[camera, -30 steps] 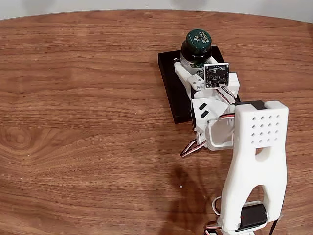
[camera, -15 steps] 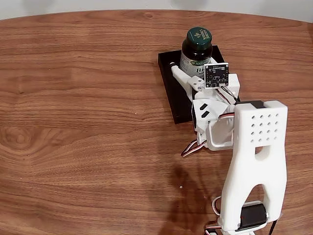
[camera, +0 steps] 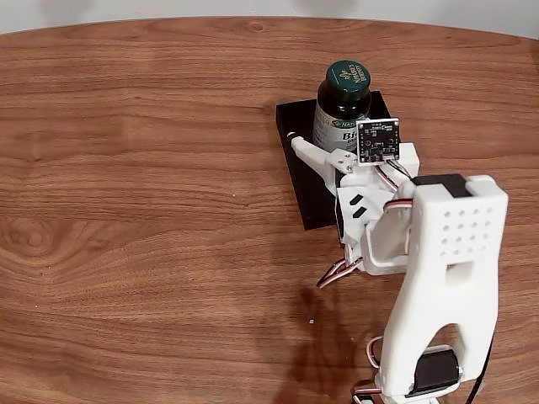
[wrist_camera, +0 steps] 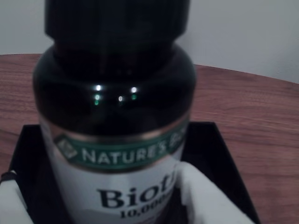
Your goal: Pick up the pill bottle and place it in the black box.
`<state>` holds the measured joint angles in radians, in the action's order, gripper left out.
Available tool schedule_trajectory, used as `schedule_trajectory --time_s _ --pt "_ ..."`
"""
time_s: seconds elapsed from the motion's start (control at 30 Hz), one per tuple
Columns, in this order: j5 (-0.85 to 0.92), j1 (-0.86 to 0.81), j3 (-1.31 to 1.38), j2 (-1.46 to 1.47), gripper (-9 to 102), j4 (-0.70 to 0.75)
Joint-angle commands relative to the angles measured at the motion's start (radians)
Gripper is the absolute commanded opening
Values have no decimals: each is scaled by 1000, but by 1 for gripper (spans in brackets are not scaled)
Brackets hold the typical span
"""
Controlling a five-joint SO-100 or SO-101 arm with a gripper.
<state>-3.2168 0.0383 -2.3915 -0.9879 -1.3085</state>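
The pill bottle, dark amber with a green cap and a white label, stands upright inside the black box at the table's far right of centre in the fixed view. My gripper is open around it. The left finger reaches past the bottle's left side with a gap between them; the other finger is hidden behind the bottle and the camera board. Up close in the wrist view, the bottle rests on the box floor, with one white finger close beside it and the other at the far left edge.
The box lies on a wide wooden table. The white arm rises from the near right edge, with loose cables hanging under the wrist. The table's far edge runs well behind the box.
The jaws have spread apart off the bottle. The bottle has gone from tilted to upright on the box floor, and the box and wrist have shifted slightly right.
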Motion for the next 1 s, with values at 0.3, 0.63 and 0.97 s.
schedule_trajectory --time_s 0.3,0.63,0.97 --pt "-44 17 -327 -563 40 81" --pt "-46 -37 -488 -1092 41 383" --pt "-48 -64 -456 -1342 41 693"
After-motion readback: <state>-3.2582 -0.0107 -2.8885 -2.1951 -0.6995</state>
